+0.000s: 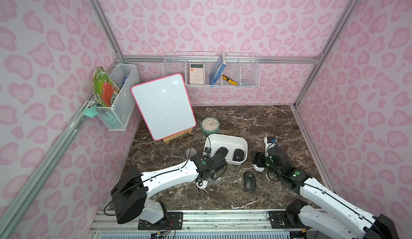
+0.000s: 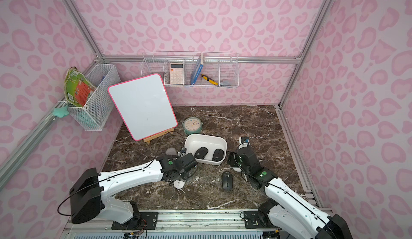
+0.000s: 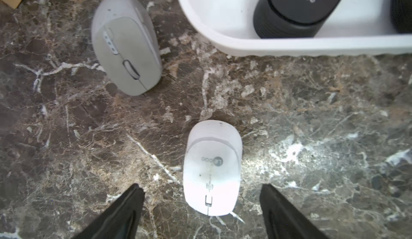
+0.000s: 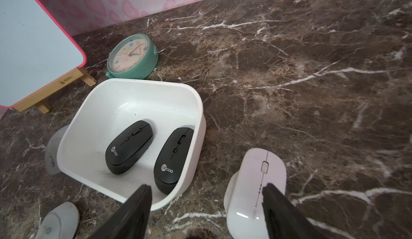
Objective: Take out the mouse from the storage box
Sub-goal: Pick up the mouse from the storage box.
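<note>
Right wrist view looked straight into the storage box, where two black mice lay side by side on its white floor: the right-hand black mouse close against the side wall, the left-hand black mouse just beside it. Both were matte, low and oval, with a ribbed rear band and a pale logo (a smooth shell, probably slippery at the crown).

The right gripper stood wide open and empty. A pale mouse lay on the table, partly behind one finger. In a top view the box sat just below the middle of the frame, with the right gripper close to its right.

The right-hand black mouse pointed its ribbed rear toward that pincer and its long axis ran roughly away from it, so the jaws would probably span its narrow width. For this mouse, the right arm looked the nearer.

The left gripper was also spread wide and held nothing. A white mouse lay on the table between its fingers, touched by neither.
</note>
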`<action>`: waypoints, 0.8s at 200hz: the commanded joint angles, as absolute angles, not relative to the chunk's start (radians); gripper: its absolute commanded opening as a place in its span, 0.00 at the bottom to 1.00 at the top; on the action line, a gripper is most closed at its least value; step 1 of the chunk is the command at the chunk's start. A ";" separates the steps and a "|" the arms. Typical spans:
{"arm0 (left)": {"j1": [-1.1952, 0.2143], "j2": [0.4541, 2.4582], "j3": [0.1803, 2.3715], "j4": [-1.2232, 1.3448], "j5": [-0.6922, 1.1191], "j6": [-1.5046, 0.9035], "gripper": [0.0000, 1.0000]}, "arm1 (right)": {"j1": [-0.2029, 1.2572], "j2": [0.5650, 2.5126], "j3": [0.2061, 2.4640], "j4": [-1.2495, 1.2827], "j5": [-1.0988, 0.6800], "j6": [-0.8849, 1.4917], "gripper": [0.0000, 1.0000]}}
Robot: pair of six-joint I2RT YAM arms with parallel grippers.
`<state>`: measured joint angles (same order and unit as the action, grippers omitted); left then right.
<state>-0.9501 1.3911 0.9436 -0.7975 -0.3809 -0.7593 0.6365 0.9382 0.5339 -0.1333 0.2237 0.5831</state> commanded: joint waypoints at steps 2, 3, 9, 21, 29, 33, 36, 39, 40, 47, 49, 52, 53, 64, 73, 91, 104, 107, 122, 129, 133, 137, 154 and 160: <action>-0.895 1.251 0.868 -0.735 -0.398 -0.770 0.88 | 0.661 1.008 0.583 -0.124 0.192 0.606 0.80; -0.893 1.242 0.863 -0.733 -0.399 -0.771 0.88 | 0.663 1.013 0.585 -0.122 0.192 0.606 0.81; -0.874 1.198 0.835 -0.722 -0.407 -0.770 0.88 | 0.675 1.040 0.602 -0.118 0.192 0.603 0.81; -0.837 1.110 0.784 -0.699 -0.425 -0.762 0.90 | 0.701 1.101 0.642 -0.115 0.198 0.593 0.81; -0.813 1.060 0.755 -0.689 -0.437 -0.754 0.91 | 0.720 1.146 0.673 -0.123 0.206 0.585 0.81; -0.800 1.038 0.744 -0.683 -0.441 -0.748 0.91 | 0.730 1.169 0.686 -0.127 0.211 0.582 0.81; -0.790 1.020 0.738 -0.679 -0.439 -0.743 0.91 | 0.734 1.187 0.699 -0.131 0.212 0.580 0.81; -0.781 1.005 0.729 -0.675 -0.440 -0.739 0.91 | 0.739 1.204 0.713 -0.134 0.209 0.578 0.81; -0.779 1.000 0.727 -0.675 -0.441 -0.738 0.91 | 0.740 1.209 0.716 -0.134 0.208 0.577 0.81; -0.762 0.969 0.712 -0.668 -0.444 -0.730 0.91 | 0.748 1.247 0.744 -0.141 0.196 0.572 0.81; -0.756 0.961 0.709 -0.666 -0.448 -0.728 0.91 | 0.749 1.260 0.752 -0.142 0.192 0.570 0.81; -0.752 0.950 0.702 -0.663 -0.454 -0.726 0.91 | 0.751 1.278 0.764 -0.147 0.181 0.564 0.81; -0.752 0.946 0.699 -0.663 -0.456 -0.724 0.91 | 0.752 1.281 0.769 -0.150 0.176 0.563 0.81; -0.747 0.911 0.675 -0.648 -0.482 -0.717 0.92 | 0.758 1.348 0.817 -0.180 0.137 0.546 0.81; -0.744 0.888 0.657 -0.633 -0.500 -0.713 0.92 | 0.763 1.399 0.862 -0.203 0.125 0.536 0.81; -0.739 0.852 0.633 -0.624 -0.525 -0.711 0.93 | 0.770 1.493 0.944 -0.261 0.110 0.536 0.81; -0.739 0.833 0.611 -0.604 -0.538 -0.698 0.93 | 0.777 1.552 0.995 -0.292 0.098 0.541 0.81; -0.739 0.828 0.606 -0.597 -0.540 -0.693 0.93 | 0.779 1.565 1.002 -0.297 0.096 0.541 0.81; -0.736 0.815 0.592 -0.582 -0.553 -0.681 0.93 | 0.792 1.616 1.049 -0.316 0.086 0.553 0.81; -0.736 0.812 0.592 -0.583 -0.554 -0.681 0.93 | 0.798 1.639 1.069 -0.323 0.082 0.560 0.81; -0.736 0.810 0.593 -0.583 -0.554 -0.682 0.93 | 0.799 1.655 1.084 -0.329 0.081 0.565 0.82; -0.736 0.809 0.591 -0.583 -0.554 -0.684 0.93 | 0.804 1.670 1.098 -0.338 0.080 0.571 0.82; -0.737 0.800 0.575 -0.570 -0.553 -0.684 0.93 | 0.817 1.733 1.153 -0.360 0.077 0.591 0.82; -0.736 0.797 0.567 -0.565 -0.556 -0.682 0.93 | 0.819 1.756 1.171 -0.365 0.076 0.598 0.82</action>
<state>-0.7380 0.8059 0.5846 -0.5949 -0.5335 -0.6998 0.8070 1.6951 1.1156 -0.3107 0.0902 0.5652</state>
